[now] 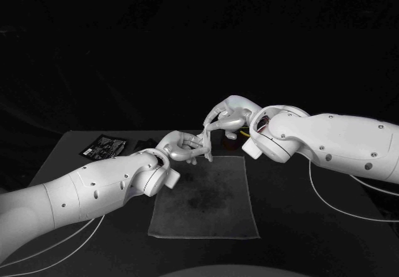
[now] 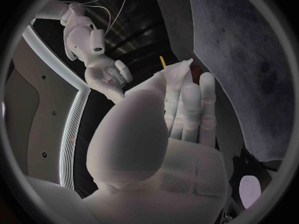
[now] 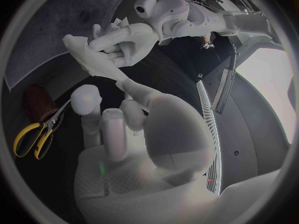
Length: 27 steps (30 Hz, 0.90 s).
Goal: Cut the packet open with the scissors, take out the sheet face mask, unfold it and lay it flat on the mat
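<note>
My left hand [image 1: 184, 148] is raised over the far edge of the grey mat [image 1: 203, 202] and holds the folded white sheet mask [image 1: 205, 147] between thumb and fingers. The left wrist view has the mask [image 2: 177, 73] at the fingertips. From the right wrist view, the mask [image 3: 84, 52] hangs from the left hand [image 3: 127, 37]. My right hand [image 1: 226, 118] hovers just beyond it and pinches the mask's trailing end between thumb and fingers. The black packet [image 1: 104, 145] lies on the table at the far left. Yellow-handled scissors [image 3: 36, 134] lie under the right hand.
A dark red object [image 3: 36, 100] sits by the scissors' blades near the mat's far right corner [image 2: 197, 75]. The mat [image 2: 249, 55] lies bare in front of both hands. White cables [image 1: 349, 210] trail across the black table on the right.
</note>
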Tool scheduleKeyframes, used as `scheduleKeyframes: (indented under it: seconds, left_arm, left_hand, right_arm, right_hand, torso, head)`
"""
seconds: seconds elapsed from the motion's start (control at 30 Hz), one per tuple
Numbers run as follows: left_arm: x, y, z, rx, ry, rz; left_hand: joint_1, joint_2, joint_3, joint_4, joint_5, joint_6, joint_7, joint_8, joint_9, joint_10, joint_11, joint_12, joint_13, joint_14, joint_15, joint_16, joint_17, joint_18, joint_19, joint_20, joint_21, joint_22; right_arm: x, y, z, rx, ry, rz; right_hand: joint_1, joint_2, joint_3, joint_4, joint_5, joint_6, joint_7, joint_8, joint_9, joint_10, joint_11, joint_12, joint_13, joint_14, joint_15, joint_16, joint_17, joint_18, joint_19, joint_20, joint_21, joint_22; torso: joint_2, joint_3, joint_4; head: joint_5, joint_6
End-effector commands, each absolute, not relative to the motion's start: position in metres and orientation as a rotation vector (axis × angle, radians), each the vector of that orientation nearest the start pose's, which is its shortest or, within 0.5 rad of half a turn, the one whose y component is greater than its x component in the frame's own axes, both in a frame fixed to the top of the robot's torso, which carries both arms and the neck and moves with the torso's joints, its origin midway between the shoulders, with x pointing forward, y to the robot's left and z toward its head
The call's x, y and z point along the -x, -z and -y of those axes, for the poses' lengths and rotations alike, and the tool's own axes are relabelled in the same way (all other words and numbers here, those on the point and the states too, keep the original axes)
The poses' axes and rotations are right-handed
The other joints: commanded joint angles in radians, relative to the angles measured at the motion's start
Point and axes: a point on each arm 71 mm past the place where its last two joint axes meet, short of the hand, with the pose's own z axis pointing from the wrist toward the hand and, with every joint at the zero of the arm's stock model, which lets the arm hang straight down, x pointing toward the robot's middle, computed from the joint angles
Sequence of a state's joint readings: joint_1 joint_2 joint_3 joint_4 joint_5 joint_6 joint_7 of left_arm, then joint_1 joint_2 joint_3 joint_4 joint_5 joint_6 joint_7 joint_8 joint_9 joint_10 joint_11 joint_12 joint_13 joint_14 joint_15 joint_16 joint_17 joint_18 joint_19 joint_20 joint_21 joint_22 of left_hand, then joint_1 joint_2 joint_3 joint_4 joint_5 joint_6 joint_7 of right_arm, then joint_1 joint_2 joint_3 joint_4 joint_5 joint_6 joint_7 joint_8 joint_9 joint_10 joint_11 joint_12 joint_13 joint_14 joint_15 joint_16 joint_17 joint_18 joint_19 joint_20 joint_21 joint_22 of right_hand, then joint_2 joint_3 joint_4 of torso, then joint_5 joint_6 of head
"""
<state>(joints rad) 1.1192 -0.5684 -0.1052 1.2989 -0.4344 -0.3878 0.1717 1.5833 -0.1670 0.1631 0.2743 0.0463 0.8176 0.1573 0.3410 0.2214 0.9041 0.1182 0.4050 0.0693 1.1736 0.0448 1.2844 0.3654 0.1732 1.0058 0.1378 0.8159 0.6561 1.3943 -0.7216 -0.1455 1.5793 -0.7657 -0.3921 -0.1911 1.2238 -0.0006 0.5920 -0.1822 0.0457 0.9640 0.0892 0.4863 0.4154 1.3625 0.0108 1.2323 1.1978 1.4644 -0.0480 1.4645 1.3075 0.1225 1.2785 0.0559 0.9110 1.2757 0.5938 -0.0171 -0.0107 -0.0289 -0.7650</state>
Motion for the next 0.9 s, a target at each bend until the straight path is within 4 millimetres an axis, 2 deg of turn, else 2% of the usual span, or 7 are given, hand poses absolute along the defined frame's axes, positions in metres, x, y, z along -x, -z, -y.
scheduleKeyframes:
  seconds: [0.03, 0.07, 0.13, 0.17, 0.4, 0.57, 0.9]
  left_arm:
    - [-0.493, 0.256, -0.122, 0.735, 1.302, -1.758]
    - [-0.492, 0.255, -0.121, 0.73, 1.31, -1.756]
    - [-0.492, 0.254, -0.12, 0.719, 1.328, -1.755]
    - [-0.491, 0.254, -0.119, 0.714, 1.339, -1.756]
    - [-0.489, 0.252, -0.115, 0.689, 1.382, -1.758]
    - [-0.489, 0.252, -0.115, 0.684, 1.389, -1.751]
    - [-0.492, 0.254, -0.127, 0.702, 1.344, -1.753]
  left_hand:
    - [0.013, 0.019, 0.007, 0.003, 0.002, 0.052, -0.008, 0.027, 0.011, 0.014, -0.002, 0.011, 0.002, -0.01, -0.002, 0.0, 0.005, 0.01, -0.005, 0.0, -0.003, 0.003]
    - [0.021, 0.034, 0.018, 0.005, 0.002, 0.09, -0.02, 0.045, 0.017, 0.029, -0.005, 0.017, 0.004, -0.006, -0.005, 0.003, 0.014, 0.011, -0.005, -0.001, -0.001, 0.004]
    - [0.024, 0.048, 0.031, 0.008, 0.002, 0.125, -0.033, 0.06, 0.023, 0.049, -0.011, 0.023, 0.004, 0.001, -0.009, 0.009, 0.03, 0.011, -0.005, -0.004, 0.002, 0.007]
    - [0.028, 0.058, 0.041, 0.009, 0.002, 0.143, -0.04, 0.068, 0.025, 0.07, -0.017, 0.03, 0.006, 0.016, -0.014, 0.021, 0.061, 0.012, -0.003, -0.007, 0.005, 0.009]
    - [0.045, 0.085, 0.083, 0.001, 0.002, 0.206, -0.052, 0.094, 0.035, 0.136, -0.046, 0.048, 0.011, 0.029, -0.037, 0.035, 0.091, 0.011, -0.005, -0.024, 0.019, 0.02]
    - [0.05, 0.097, 0.112, -0.008, 0.002, 0.209, -0.052, 0.101, 0.042, 0.16, -0.057, 0.051, 0.012, 0.033, -0.047, 0.039, 0.101, 0.011, -0.006, -0.033, 0.027, 0.028]
    - [0.048, 0.09, 0.135, -0.013, 0.002, 0.205, -0.049, 0.11, 0.051, 0.171, -0.061, 0.05, 0.013, 0.047, -0.052, 0.048, 0.128, 0.01, -0.005, -0.039, 0.036, 0.036]
  right_arm:
    - [-0.493, 0.137, 0.137, -0.397, -0.973, -1.79]
    - [-0.493, 0.137, 0.137, -0.398, -0.972, -1.79]
    - [-0.494, 0.137, 0.137, -0.399, -0.97, -1.79]
    - [-0.494, 0.137, 0.137, -0.4, -0.969, -1.79]
    - [-0.498, 0.137, 0.14, -0.407, -0.957, -1.789]
    - [-0.501, 0.138, 0.144, -0.414, -0.944, -1.789]
    - [-0.507, 0.142, 0.157, -0.42, -0.908, -1.796]
  right_hand:
    - [-0.007, 0.006, 0.006, -0.003, 0.004, 0.009, 0.001, 0.003, 0.001, 0.005, -0.001, 0.004, 0.001, 0.058, -0.007, 0.003, 0.048, 0.008, 0.002, -0.001, -0.004, 0.001]
    - [-0.007, 0.006, 0.006, -0.003, 0.004, 0.009, 0.001, 0.003, 0.001, 0.005, -0.001, 0.004, 0.001, 0.058, -0.007, 0.003, 0.048, 0.008, 0.002, -0.001, -0.004, 0.001]
    - [-0.007, 0.006, 0.006, -0.003, 0.004, 0.009, 0.001, 0.003, 0.001, 0.005, -0.001, 0.004, 0.001, 0.058, -0.007, 0.003, 0.048, 0.008, 0.002, -0.001, -0.004, 0.001]
    - [-0.007, 0.006, 0.006, -0.003, 0.004, 0.009, 0.001, 0.003, 0.001, 0.005, -0.001, 0.004, 0.001, 0.058, -0.007, 0.003, 0.048, 0.008, 0.002, -0.001, -0.004, 0.001]
    - [-0.008, 0.005, 0.008, -0.003, 0.003, 0.009, 0.001, 0.003, 0.001, 0.006, -0.001, 0.005, 0.003, 0.058, -0.007, 0.003, 0.047, 0.008, 0.003, -0.001, -0.003, 0.002]
    - [-0.008, 0.005, 0.008, -0.003, 0.003, 0.009, 0.001, 0.003, 0.001, 0.006, -0.001, 0.005, 0.003, 0.058, -0.007, 0.003, 0.047, 0.008, 0.003, -0.001, -0.003, 0.002]
    - [-0.009, 0.004, 0.009, -0.003, 0.003, 0.009, 0.001, 0.004, 0.0, 0.006, -0.001, 0.004, 0.002, 0.058, -0.007, 0.003, 0.047, 0.007, 0.004, -0.002, -0.002, 0.002]
  torso:
    - [0.0, -0.0002, -0.0003]
    - [0.0, -0.0003, -0.0005]
    - [0.0, -0.0002, -0.0003]
    - [0.0, -0.0003, -0.0003]
    - [0.0, -0.0002, -0.0005]
    - [0.0, 0.0002, 0.0002]
    - [-0.001, 0.0, -0.0011]
  head:
    - [-0.001, -0.001]
    - [-0.001, -0.001]
    - [-0.001, -0.001]
    - [-0.001, -0.001]
    - [-0.001, -0.002]
    - [-0.002, -0.002]
    - [-0.006, -0.002]
